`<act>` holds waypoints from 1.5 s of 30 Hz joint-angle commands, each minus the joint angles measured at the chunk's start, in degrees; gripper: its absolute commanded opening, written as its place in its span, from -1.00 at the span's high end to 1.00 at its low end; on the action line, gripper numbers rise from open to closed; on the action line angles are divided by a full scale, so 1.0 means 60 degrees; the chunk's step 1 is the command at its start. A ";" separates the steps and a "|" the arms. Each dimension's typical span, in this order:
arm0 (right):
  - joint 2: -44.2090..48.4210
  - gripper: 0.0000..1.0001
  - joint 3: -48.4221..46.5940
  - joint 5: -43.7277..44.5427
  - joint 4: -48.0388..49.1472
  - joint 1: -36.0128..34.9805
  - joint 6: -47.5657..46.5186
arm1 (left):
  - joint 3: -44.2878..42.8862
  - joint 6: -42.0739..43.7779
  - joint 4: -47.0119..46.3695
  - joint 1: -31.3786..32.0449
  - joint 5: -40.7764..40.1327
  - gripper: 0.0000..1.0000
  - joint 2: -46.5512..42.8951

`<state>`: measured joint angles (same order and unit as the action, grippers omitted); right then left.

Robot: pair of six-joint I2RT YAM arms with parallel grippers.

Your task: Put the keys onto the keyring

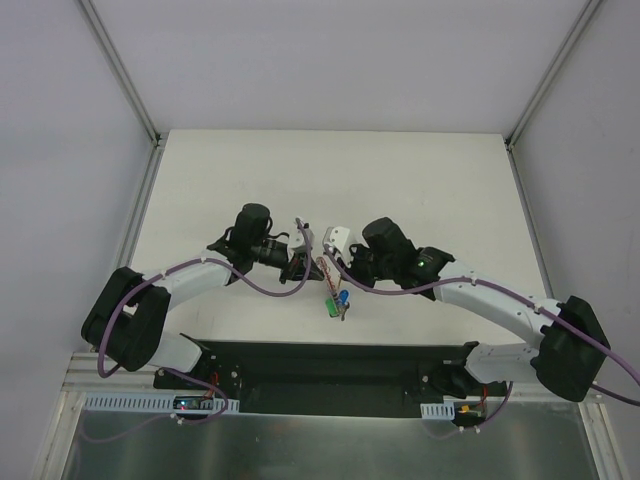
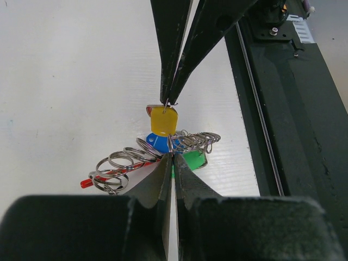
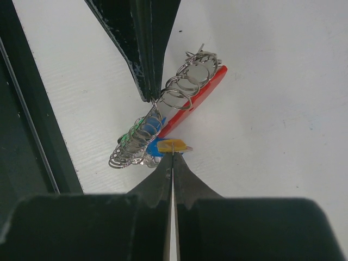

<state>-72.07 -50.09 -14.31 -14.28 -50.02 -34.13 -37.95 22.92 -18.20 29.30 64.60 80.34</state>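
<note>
White tabletop [image 1: 420,180] between pale walls, where both arms meet mid-table: the left gripper [image 2: 172,156] is pinched tight on the wire coils of the keyring [image 2: 125,163], its red band [image 3: 196,100] trailing, while the right gripper [image 3: 173,155] is clamped on the yellow key [image 2: 163,120], all held between them beside the blue key [image 2: 156,143] and green key [image 2: 194,160]. Everything looks light, stiff and slippery, so the plastic cap seems the surest hold on a key, and the springy ring wants gripping right beside its split.
</note>
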 commanded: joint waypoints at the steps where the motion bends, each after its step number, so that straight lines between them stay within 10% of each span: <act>1: 0.0103 0.98 0.0144 -0.0267 0.0666 -0.0013 -0.0084 | 0.0027 0.0268 -0.0453 0.0156 0.0615 1.00 -0.0264; 45: -0.0043 0.98 0.0379 -0.1117 0.1194 0.0060 -0.0054 | 0.0027 0.0092 -0.0820 0.0200 0.0937 1.00 -0.0279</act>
<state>-72.07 -47.88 -19.46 -9.23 -49.87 -34.13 -37.69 22.92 -20.38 30.06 65.82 80.34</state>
